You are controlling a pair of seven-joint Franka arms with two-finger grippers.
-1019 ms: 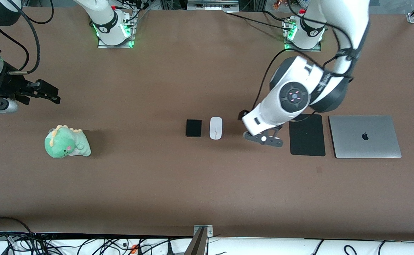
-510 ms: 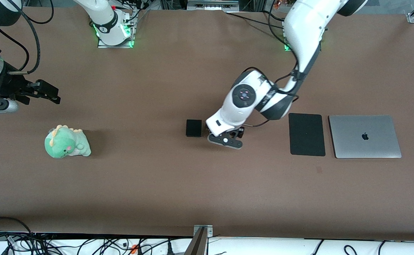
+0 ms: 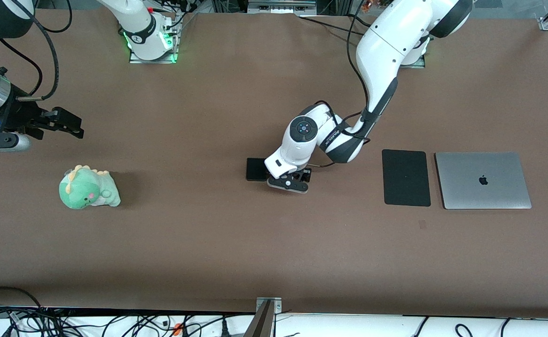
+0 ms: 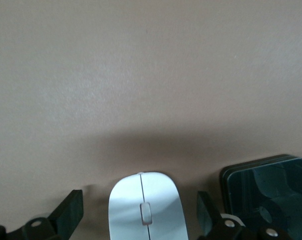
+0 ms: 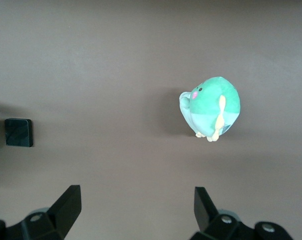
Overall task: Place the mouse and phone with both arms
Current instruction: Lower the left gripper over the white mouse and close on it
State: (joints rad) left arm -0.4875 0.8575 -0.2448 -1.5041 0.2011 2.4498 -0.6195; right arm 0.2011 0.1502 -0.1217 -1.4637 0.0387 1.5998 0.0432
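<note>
A: Change logged: since a second ago the left arm has swung from beside the mouse pad [image 3: 406,177] to the middle of the desk [image 3: 208,243]. Left end effector [image 3: 287,181] now sits over the mouse [image 4: 146,210], fingers [image 4: 70,212] spread wide, one on either side, not touching it.

B: Phone [image 3: 256,169]?

A: Flat on the desk, just beside the mouse, toward the right arm's end. One finger stands between the two.

B: Right end effector [image 3: 63,125]?

A: Waiting in the air near the plush dinosaur [image 3: 88,188], fingers wide, holding nothing.

B: Handling note?

A: My judgement: descend straight, keep the mouse centred, close gently; the glossy shell may slip, and the finger beside the phone could nudge it.

B: Surroundings?

A: Brown matte desk; closed laptop [image 3: 483,179] beside the mouse pad; cables [image 3: 68,323] along the edge nearest the front camera.
</note>
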